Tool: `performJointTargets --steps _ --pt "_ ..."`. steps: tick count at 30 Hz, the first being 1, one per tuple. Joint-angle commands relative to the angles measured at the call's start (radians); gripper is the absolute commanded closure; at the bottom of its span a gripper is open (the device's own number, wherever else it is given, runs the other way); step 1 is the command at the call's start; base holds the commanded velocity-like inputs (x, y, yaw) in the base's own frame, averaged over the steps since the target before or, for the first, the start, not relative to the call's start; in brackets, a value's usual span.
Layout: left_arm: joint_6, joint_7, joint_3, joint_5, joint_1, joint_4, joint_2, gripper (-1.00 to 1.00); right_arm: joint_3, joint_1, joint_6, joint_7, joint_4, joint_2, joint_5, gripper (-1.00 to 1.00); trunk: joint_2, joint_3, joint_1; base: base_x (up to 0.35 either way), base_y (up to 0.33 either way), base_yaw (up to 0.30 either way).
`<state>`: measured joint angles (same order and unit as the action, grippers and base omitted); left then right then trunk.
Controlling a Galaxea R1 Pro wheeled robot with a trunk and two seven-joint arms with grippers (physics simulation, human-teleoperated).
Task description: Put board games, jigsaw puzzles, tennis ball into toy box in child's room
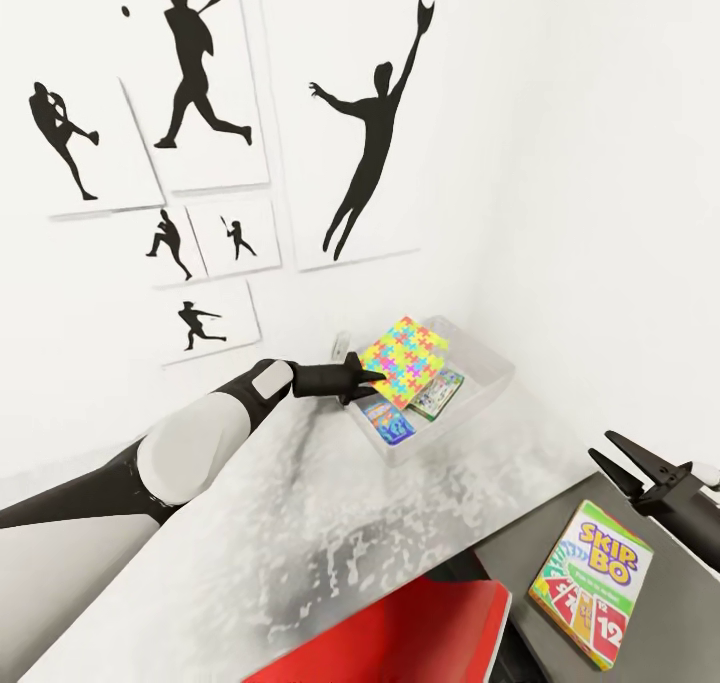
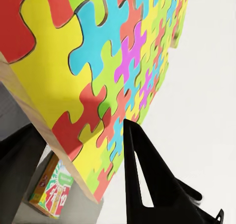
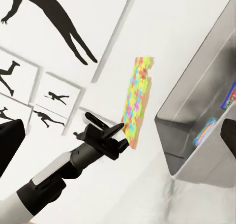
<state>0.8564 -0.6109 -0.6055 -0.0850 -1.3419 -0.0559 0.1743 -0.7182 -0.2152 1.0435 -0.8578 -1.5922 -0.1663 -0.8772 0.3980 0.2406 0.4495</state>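
Your left gripper [image 1: 372,375] holds a jigsaw box [image 1: 405,359] by its near edge, jaws closed on it, and the box hangs tilted over the near end of the toy box [image 1: 492,375], which sits on the table [image 1: 260,523] against the wall. In the left wrist view the puzzle box [image 2: 105,69] stands steeply on edge, one finger [image 2: 142,170] black against its side; the right wrist view shows the same box [image 3: 135,101] clear of the tray wall [image 3: 191,120], not yet resting on anything. Two smaller boxes already lie in the tray: a blue one [image 1: 385,418] and a green-pink one [image 1: 438,393]. Your right gripper [image 1: 628,469] hangs wide open and empty above the Skip-Bo box [image 1: 592,583], which lies on the dark side unit, still outside the tray. Risks as I judge them: the hold is only an edge pinch, so the box may pivot or slip if you swing fast. Released at this tilt, it could land on the tray rim and slide out onto the table, or prop upright on the boxes below. Lower and flatten it before you open. The tray is near the wall; watch that the box's far corner does not strike it. No tennis ball is visible in these views.
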Motion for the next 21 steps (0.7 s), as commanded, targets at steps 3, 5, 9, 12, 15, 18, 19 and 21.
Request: performJointTargets --steps 3,5,9,12,15,18,19,21 --pt "0.005 0.013 0.004 -0.01 -0.001 -0.001 0.0 1.0 -0.001 -0.001 0.004 -0.006 0.0 0.0 0.004 -1.0 0.002 0.007 0.0 0.0 0.0 0.0" --pt "0.005 0.017 0.004 -0.01 0.0 -0.001 0.0 1.0 -0.001 -0.001 0.004 -0.006 0.0 0.001 0.004 -1.0 0.002 0.01 0.0 0.0 0.0 0.0" --pt "0.003 0.02 0.004 -0.009 0.0 -0.001 0.0 1.0 -0.001 -0.001 0.004 -0.006 0.0 0.0 0.004 -1.0 0.002 0.017 0.0 0.0 0.0 0.0" --pt "0.003 0.022 0.005 -0.009 -0.001 -0.002 0.0 1.0 -0.001 -0.001 0.004 -0.007 0.0 -0.001 0.004 -1.0 0.002 0.022 0.0 0.0 0.0 0.0" --pt "0.0 0.034 0.005 -0.009 -0.002 -0.002 0.0 1.0 -0.001 -0.001 0.004 -0.007 0.0 -0.001 0.004 -1.0 0.002 0.027 0.0 0.0 0.0 0.0" --pt "-0.001 0.043 0.006 -0.009 -0.008 -0.002 0.0 1.0 -0.001 -0.001 0.004 -0.007 0.0 -0.001 0.004 -1.0 0.002 0.031 0.0 0.0 0.0 0.0" --pt "-0.001 0.045 0.006 -0.009 -0.016 -0.002 0.0 1.0 -0.001 -0.001 0.004 -0.007 0.0 -0.001 0.004 -1.0 0.002 0.033 0.0 0.0 0.0 0.0" --pt "-0.001 0.047 0.006 -0.009 -0.028 -0.002 0.0 1.0 -0.002 -0.001 0.004 -0.007 0.0 -0.002 0.004 -1.0 0.002 0.036 0.0 0.0 0.0 0.0"
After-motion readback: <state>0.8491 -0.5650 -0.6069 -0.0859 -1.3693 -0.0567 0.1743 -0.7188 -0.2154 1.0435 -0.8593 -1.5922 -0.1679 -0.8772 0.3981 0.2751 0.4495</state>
